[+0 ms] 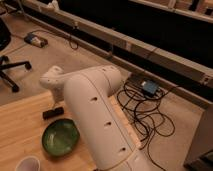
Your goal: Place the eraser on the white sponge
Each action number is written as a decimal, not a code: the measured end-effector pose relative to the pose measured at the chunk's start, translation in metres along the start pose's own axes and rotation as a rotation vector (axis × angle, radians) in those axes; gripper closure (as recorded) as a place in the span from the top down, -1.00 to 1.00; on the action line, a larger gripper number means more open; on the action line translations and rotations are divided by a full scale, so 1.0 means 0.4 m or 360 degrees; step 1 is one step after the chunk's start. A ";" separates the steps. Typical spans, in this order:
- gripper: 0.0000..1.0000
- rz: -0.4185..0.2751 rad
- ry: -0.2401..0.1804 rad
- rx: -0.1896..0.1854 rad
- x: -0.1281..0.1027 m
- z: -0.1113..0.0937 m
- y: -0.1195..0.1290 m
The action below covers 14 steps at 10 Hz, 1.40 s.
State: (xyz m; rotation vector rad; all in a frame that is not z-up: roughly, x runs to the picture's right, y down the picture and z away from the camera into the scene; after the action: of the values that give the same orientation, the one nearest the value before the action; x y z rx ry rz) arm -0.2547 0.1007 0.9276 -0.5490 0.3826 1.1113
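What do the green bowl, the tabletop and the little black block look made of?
Bowl: likely glazed ceramic or plastic; glossy green with soft highlights. Tabletop: wood or laminate, matte, with plank lines. Eraser: dull black, perhaps rubber; no shine. The gripper is in view at the end of the white arm.

High, close camera looks down over arm [100,115] (gripper in view).

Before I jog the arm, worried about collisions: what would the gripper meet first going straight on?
Likely the black eraser: the gripper is in sight at the end of the white arm, pointing almost straight down just above it. Nearest things by the arm's end are the eraser and green bowl.
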 end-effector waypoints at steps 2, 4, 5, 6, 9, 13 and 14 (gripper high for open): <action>0.60 -0.0003 -0.0002 0.0000 0.000 -0.003 0.002; 0.60 -0.0037 -0.0011 -0.0008 0.000 -0.012 0.005; 0.60 -0.0103 -0.0037 -0.0034 -0.004 -0.035 0.022; 0.60 -0.0153 -0.0058 -0.0056 -0.010 -0.066 0.033; 0.60 -0.0344 -0.0064 -0.0081 -0.013 -0.113 0.034; 0.60 -0.0819 0.0083 -0.0106 -0.005 -0.049 0.060; 0.60 -0.0898 0.0106 -0.0124 -0.003 -0.039 0.074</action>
State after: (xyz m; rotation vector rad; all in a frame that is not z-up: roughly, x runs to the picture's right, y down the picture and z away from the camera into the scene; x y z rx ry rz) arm -0.2826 0.1006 0.9092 -0.7106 0.2201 0.5667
